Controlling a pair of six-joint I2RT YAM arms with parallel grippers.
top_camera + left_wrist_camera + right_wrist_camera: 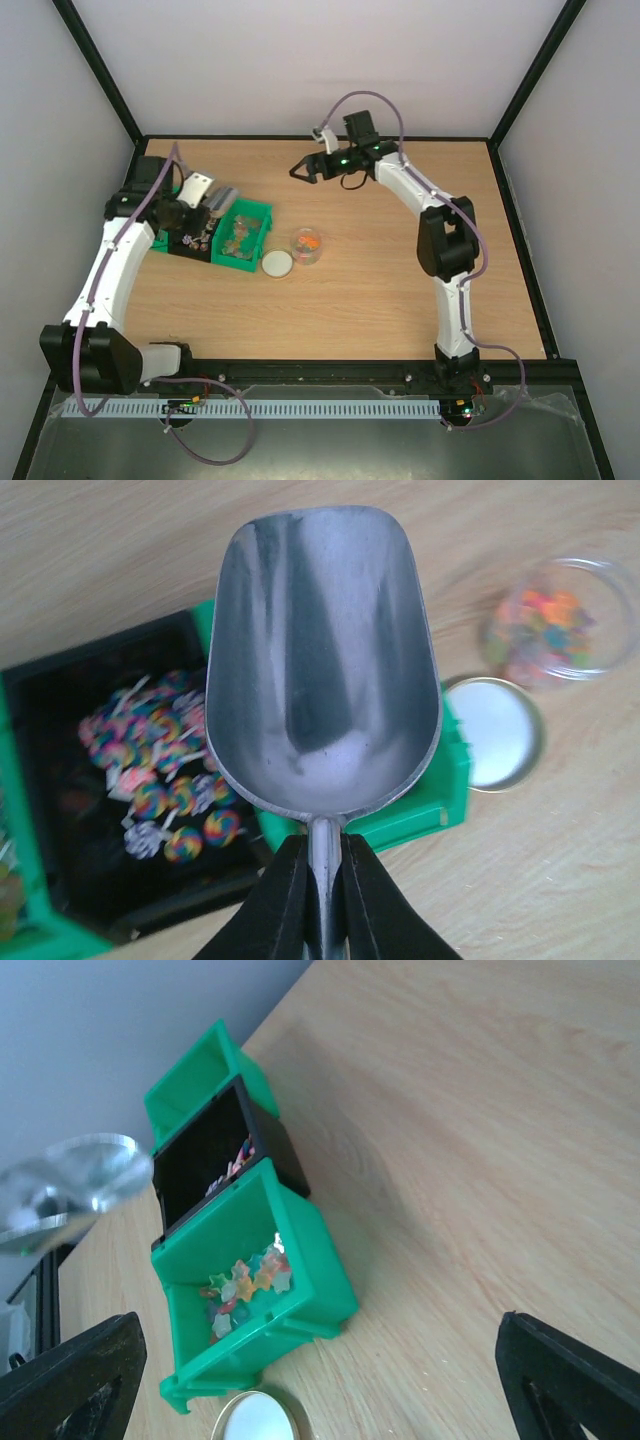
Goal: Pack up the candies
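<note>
Clamped tight on the scoop's thin handle, the left gripper [323, 858] has its two black fingers pinched narrow around the stem. And the metal scoop [322, 660] is empty, bowl facing up, nothing but grey sheen inside. Below it on the left sits the black bin [60, 880], holding a heap of swirled lollipops [160, 780] with white sticks. The scoop's bowl hides most of the green bin [430, 805] next door. From the right wrist, that green bin shows a small cluster of star-shaped sweets [245, 1282] in its bottom.

Over to the jar! The glass jar [307, 243] stands upright and open on the table [400, 300], just right of the green bin, with a shallow layer of candies [548, 630] in it, orange and pink and mixed colours, blurred in the wrist view. Its round whitish lid [277, 264] lies flat beside it, close to the green bin's corner.

Across the table, the right gripper [303, 170] hovers toward the far edge, well apart from everything, fingers spread wide and carrying nothing.
</note>
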